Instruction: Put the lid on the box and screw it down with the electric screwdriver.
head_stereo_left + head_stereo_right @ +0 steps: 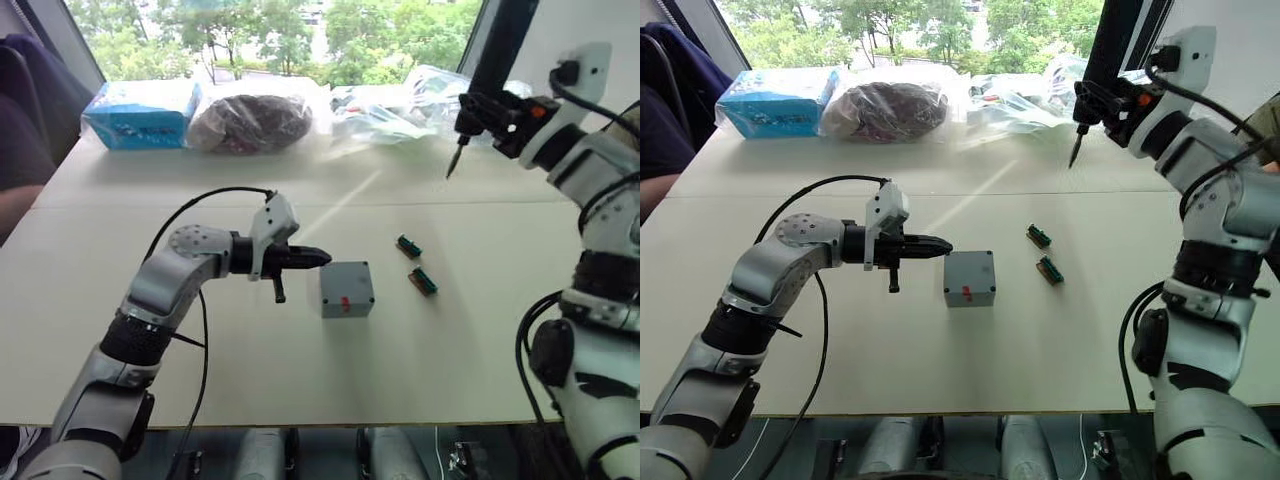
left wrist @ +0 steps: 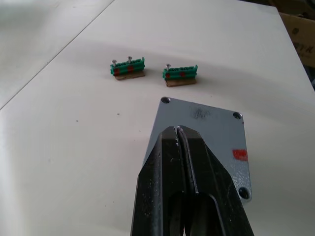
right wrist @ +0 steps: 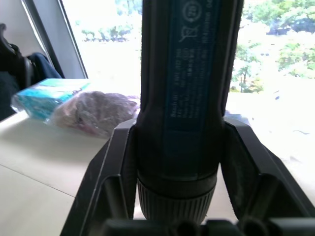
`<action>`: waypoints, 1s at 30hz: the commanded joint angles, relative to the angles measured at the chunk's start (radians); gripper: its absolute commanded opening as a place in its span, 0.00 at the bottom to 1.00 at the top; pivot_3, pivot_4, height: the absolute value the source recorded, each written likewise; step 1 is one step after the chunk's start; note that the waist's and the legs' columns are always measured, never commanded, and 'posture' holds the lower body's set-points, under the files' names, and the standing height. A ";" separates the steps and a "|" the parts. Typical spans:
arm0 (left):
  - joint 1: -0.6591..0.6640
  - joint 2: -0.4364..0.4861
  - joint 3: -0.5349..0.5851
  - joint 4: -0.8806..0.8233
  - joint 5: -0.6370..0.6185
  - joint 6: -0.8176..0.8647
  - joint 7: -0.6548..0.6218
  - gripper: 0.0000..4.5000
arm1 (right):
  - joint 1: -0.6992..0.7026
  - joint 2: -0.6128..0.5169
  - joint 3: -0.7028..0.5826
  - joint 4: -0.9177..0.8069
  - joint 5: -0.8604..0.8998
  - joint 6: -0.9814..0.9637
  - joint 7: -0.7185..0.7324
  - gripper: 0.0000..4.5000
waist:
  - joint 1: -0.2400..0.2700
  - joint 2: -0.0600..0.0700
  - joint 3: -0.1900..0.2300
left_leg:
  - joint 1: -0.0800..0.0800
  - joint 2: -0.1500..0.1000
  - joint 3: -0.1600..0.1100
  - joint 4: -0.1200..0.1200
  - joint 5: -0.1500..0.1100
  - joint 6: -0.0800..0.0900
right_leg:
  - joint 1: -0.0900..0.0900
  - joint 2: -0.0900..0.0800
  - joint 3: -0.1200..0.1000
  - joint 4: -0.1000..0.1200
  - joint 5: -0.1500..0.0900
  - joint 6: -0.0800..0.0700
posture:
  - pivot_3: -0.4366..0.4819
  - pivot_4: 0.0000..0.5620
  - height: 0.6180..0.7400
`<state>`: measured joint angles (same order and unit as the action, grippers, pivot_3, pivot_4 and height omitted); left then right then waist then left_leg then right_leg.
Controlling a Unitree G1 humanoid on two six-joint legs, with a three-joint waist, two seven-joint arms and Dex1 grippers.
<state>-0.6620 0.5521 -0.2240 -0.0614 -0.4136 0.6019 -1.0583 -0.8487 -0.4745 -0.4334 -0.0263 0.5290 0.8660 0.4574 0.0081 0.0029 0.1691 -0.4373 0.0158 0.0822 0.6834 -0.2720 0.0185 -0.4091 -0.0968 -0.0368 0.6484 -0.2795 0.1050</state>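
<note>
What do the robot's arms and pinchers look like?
Both arms are silver-grey metal with rounded joints and black bands, and black cables loop along them. The left gripper has two long black fingers tapering to a point, behind a white block at the wrist. The right gripper has black fingers too, a white wrist bracket with a black plug, and a small orange spot.

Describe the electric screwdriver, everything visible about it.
The electric screwdriver is a dark blue-black cylinder with a printed blue label and a ribbed grey collar near its front end, which narrows to a thin metal bit. The right gripper is shut on its body, a finger on each side. It is held roughly upright in the air, bit pointing down, above the far part of the white table, touching nothing else.
</note>
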 commanded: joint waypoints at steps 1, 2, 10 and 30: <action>-0.050 -0.005 -0.014 0.002 0.016 -0.018 -0.030 0.00 | 0.083 0.125 -0.044 -0.267 0.134 -0.038 -0.083 0.40 | 0.004 0.000 0.000 | 0.000 0.000 0.000 0.000 0.000 0.000 | 0.000 0.000 0.000 0.000 0.001 0.001 | 0.48 0.27 1.00; -0.059 -0.015 -0.018 0.005 0.021 -0.007 -0.021 0.00 | 0.144 0.158 -0.017 -0.328 0.137 -0.058 -0.084 0.40 | 0.006 0.000 0.000 | 0.000 0.000 0.000 0.000 0.000 0.000 | 0.000 0.000 0.001 0.000 0.001 0.001 | 0.48 0.27 1.00; -0.054 -0.039 -0.080 -0.003 0.078 0.007 -0.004 0.00 | 0.350 0.225 0.115 -0.519 0.188 -0.098 -0.081 0.40 | -0.003 0.000 0.000 | -0.001 -0.001 0.000 0.000 -0.001 0.002 | -0.001 0.000 0.002 0.000 0.001 0.001 | 0.48 0.27 1.00; -0.019 -0.063 -0.159 0.045 0.174 -0.033 -0.013 0.00 | 0.503 0.198 0.315 -0.469 0.000 -0.322 -0.065 0.40 | 0.002 0.000 0.000 | 0.000 -0.001 -0.001 0.001 -0.001 0.002 | 0.000 0.002 0.002 0.000 0.000 0.001 | 0.48 0.27 1.00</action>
<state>-0.6926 0.4848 -0.3721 -0.0210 -0.2613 0.5599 -1.0708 -0.3323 -0.2750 -0.1055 -0.4663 0.5313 0.5932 0.3896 0.0101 0.0029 0.1689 -0.4374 0.0154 0.0813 0.6841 -0.2728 0.0204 -0.4096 -0.0952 -0.0347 0.6483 -0.2791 0.1058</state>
